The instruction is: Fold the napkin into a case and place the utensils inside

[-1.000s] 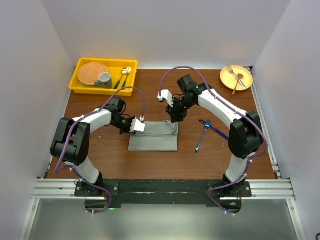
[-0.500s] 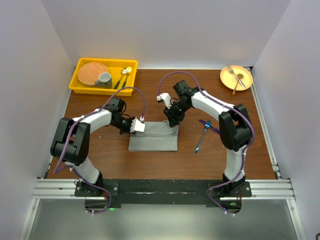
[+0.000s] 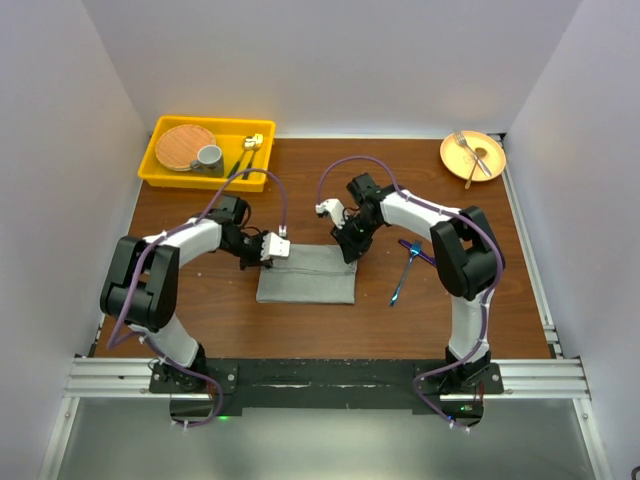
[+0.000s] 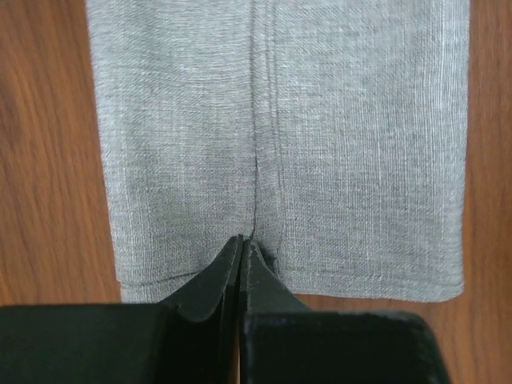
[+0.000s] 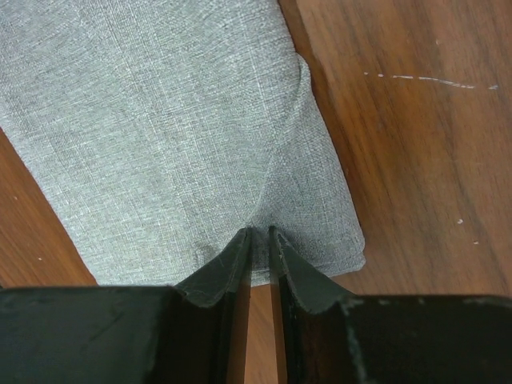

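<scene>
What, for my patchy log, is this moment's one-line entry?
left claw: shut on napkin edge | right claw: still part open at napkin's opposite edge | utensils: beside napkin, untouched

The brown wooden table [image 3: 420,320] carries four things directly. A grey napkin [image 3: 306,285] lies flat as a folded oblong. Its far edge runs between the left pincer [image 3: 283,252] and the right pincer [image 3: 350,252], the left one shut on the left edge and the right one still part open at the right edge, and the rest spreads from them toward the near edge. On the bare wood to the right of the right pincer, apart from the cloth, lie the blue utensils [image 3: 405,275], one crossed over the other. Well beyond the left pincer and to its left, a yellow tray [image 3: 160,170] sits in the far corner. Well beyond the right pincer and to its right sits a round orange plate [image 3: 447,152].
</scene>
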